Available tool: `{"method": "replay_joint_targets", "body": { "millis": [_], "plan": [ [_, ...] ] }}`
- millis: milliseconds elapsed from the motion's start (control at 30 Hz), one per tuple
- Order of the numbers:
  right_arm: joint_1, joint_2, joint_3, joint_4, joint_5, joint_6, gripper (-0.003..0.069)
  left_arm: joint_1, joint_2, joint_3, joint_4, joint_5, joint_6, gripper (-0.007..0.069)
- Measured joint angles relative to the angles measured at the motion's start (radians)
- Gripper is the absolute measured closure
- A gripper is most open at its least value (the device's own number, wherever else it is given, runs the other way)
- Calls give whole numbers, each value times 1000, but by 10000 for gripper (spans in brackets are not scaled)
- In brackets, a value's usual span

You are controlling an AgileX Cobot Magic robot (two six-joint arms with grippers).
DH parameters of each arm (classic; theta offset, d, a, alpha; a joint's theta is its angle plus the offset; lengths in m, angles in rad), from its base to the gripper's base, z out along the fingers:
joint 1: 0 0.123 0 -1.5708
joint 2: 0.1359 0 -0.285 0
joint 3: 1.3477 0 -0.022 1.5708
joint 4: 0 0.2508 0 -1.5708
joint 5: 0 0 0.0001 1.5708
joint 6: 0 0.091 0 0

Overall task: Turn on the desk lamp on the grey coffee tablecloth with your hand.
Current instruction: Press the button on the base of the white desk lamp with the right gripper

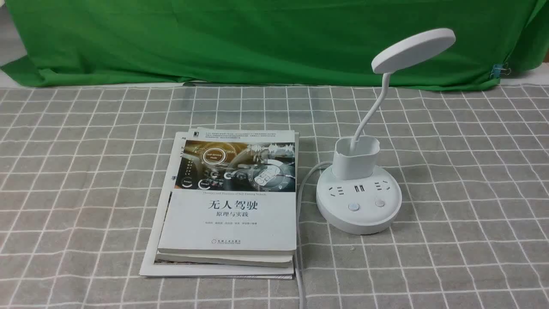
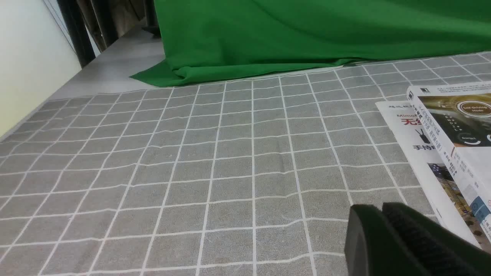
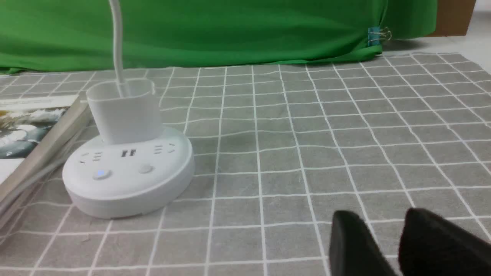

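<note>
The cloth (image 1: 107, 180) fills the lower front view. The lamp (image 1: 360, 197) stands on it, right of centre; its long axis runs from the round base in the lower right half up to the disc head at upper right. The books (image 1: 231, 223) lie beside it, lower left of centre. The right hand (image 3: 370, 245) is the nearer: its fingers stand apart, gripping nothing, clear of the base. The left hand (image 2: 378, 237) is closed, with nothing visible in it. The next move likely requires right-hand travel leftward and forward to the buttons.
</note>
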Motion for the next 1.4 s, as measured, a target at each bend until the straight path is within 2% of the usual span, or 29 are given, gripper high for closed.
{"method": "replay_joint_targets", "body": {
  "millis": [1267,1333,1400],
  "plan": [
    [0,0,0,0,-16,1,417,0,0,0,0,0,0,606],
    [0,0,0,0,-50,23,417,0,0,0,0,0,0,606],
    [0,0,0,0,-118,147,417,0,0,0,0,0,0,606]
  ]
}}
